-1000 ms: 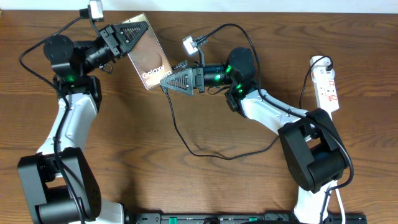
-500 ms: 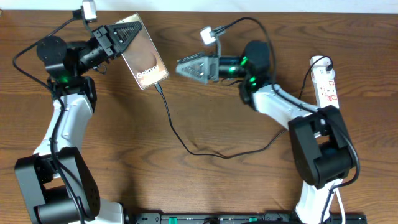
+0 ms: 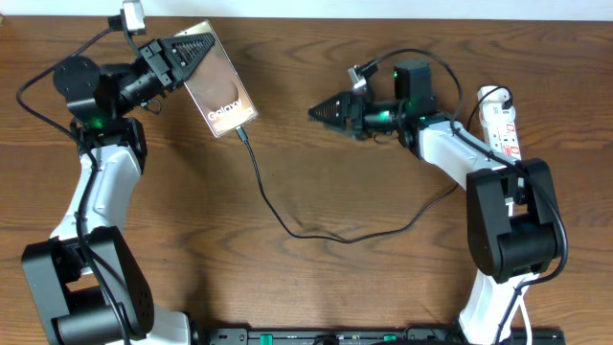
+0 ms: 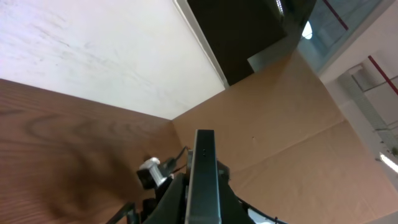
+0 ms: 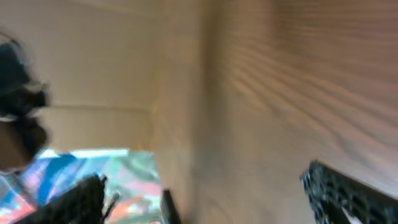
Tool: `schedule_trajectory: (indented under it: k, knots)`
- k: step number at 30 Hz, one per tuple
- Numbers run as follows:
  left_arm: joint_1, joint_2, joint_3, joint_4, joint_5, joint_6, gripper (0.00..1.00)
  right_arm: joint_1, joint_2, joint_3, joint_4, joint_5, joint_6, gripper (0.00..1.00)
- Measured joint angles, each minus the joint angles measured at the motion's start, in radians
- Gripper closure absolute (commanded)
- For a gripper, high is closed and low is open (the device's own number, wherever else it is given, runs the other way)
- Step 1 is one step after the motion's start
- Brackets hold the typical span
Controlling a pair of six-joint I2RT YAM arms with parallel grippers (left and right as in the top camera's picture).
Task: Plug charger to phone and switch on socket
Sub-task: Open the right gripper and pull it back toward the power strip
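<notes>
The phone is a flat tan-brown slab with white "Galaxy" text, held tilted above the table at upper left. My left gripper is shut on its upper edge; the left wrist view shows the phone edge-on between the fingers. The charger, a thin black cable, has its tip at the phone's lower end and loops across the table toward the right. My right gripper is open and empty, well right of the phone. The socket, a white strip with red marks, lies at the far right.
The right arm's body reaches from the table's lower right up past the socket. The wooden table meets a pale wall at the back. The right wrist view is blurred and shows wood grain and both spread fingers.
My right gripper has let go near the phone's lower end and drawn back to the right, sinking and turning. The charger tip stays at the phone. The left arm holds the phone almost still.
</notes>
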Motion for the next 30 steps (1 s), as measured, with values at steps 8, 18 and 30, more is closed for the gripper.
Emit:
schedule_trajectory:
  k: [8,18,30]
  knots:
    - [0.0,0.0,0.002,-0.168,0.0,0.051,0.92,0.001,0.0,0.0,-0.382,0.319,-0.255,0.01]
    - [-0.007,0.0,0.001,-0.656,-0.053,0.388,0.92,0.001,-0.057,0.0,-0.491,0.594,-0.36,0.01]
    - [-0.109,0.015,0.0,-0.967,-0.211,0.699,0.93,0.001,-0.063,0.0,-0.509,0.64,-0.373,0.01]
